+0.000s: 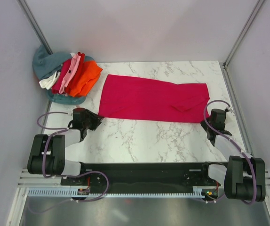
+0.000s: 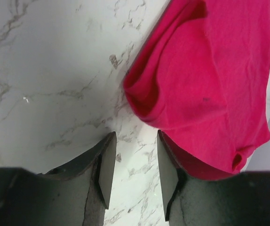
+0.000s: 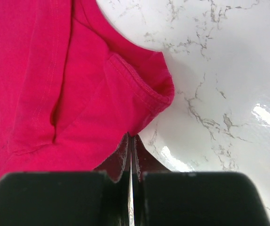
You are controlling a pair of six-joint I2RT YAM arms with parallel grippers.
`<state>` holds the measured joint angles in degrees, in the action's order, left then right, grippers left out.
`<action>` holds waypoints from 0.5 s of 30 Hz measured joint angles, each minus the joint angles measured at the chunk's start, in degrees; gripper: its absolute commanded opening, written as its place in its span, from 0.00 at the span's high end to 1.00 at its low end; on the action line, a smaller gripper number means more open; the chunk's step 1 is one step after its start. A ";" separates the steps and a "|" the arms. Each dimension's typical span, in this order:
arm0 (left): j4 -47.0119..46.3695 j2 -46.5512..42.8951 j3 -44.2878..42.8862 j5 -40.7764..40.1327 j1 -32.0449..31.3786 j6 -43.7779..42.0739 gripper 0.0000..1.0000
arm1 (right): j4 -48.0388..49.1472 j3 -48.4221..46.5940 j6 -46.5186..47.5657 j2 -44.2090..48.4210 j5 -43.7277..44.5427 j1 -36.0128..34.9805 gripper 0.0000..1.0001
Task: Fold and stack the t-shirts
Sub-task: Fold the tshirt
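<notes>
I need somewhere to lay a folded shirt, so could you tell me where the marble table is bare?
Widest: the near strip of the marble table, between the spread crimson cloth t-shirt and the arm bases, flanked by the left gripper and right gripper. A narrower strip runs behind that shirt. Crowded: the far-left corner, under the heap of mixed-colour shirts.

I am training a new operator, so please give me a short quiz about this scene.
1. True or false: the crimson shirt lies on the marble table.
2. The pile of other shirts sits at which table corner? A far left, B far right, C near right.
3. Which is open, the left hand or the right hand?
Key: 1 true; 2 A; 3 the left hand.
</notes>
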<state>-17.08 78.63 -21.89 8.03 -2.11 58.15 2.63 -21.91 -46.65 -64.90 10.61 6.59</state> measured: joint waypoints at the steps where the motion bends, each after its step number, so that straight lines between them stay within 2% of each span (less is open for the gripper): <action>1: -0.90 0.87 -0.31 -0.28 -0.02 0.26 0.57 | 0.02 0.00 0.04 0.26 -0.02 0.00 1.00; 7: -2.78 3.19 -1.90 -3.58 -0.02 0.55 0.64 | 0.00 0.00 0.39 1.42 -0.20 0.00 1.00; 10: -3.04 4.04 -2.56 -5.42 -0.02 0.63 0.73 | 0.00 0.02 0.42 1.95 -0.20 0.00 1.00; 11: -3.13 4.61 -2.97 -6.05 -0.02 0.63 0.81 | 0.00 0.02 0.42 2.14 -0.22 0.00 1.00; 15: -3.23 6.36 -4.72 -7.74 -0.02 0.85 0.97 | -0.04 0.20 0.44 3.21 -0.20 0.00 1.00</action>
<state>-20.32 84.99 -26.61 0.30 -2.13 59.00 2.59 -21.71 -46.22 -61.69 10.41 6.59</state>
